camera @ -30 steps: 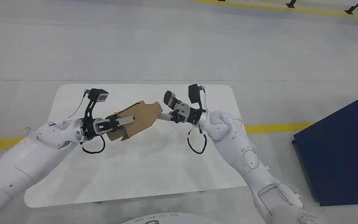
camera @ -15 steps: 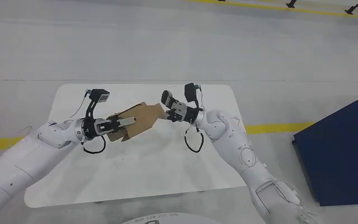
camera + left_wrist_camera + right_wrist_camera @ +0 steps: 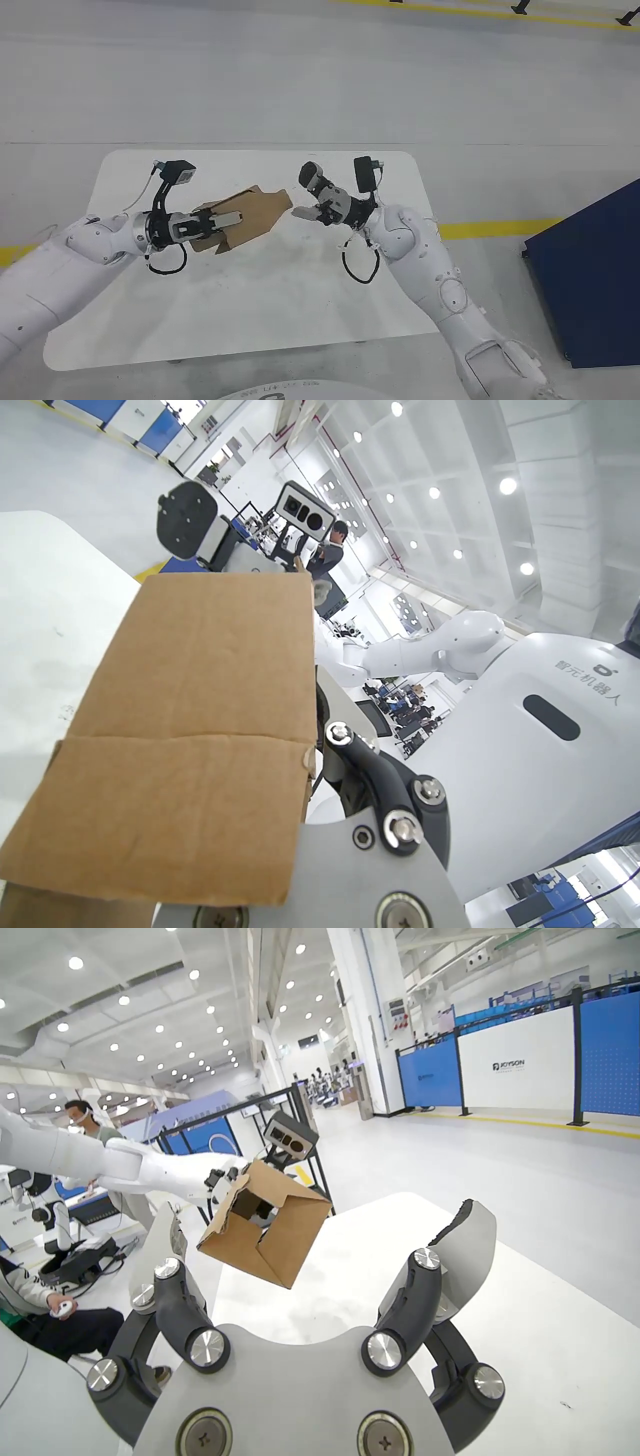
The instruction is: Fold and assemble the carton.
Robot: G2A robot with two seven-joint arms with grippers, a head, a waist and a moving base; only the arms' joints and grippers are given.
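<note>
The carton [image 3: 252, 210] hangs in the left gripper [image 3: 226, 217], lifted off the white table [image 3: 300, 300] and tilted. We see that gripper clamped on one of the brown walls. One of its fingers lies along the outside of the top panel, and in the right wrist view part of it shows inside the box's open end. That open end, with its flaps partly turned in and one edge ragged, faces the right gripper [image 3: 320, 1233]. We find the right gripper just past that end, near the cardboard but apart from it. Its fingers [image 3: 465, 1238] are spread wide and hold nothing. In the left wrist view, one dark pad [image 3: 186, 520] of the right gripper shows just beyond the carton's far edge.
</note>
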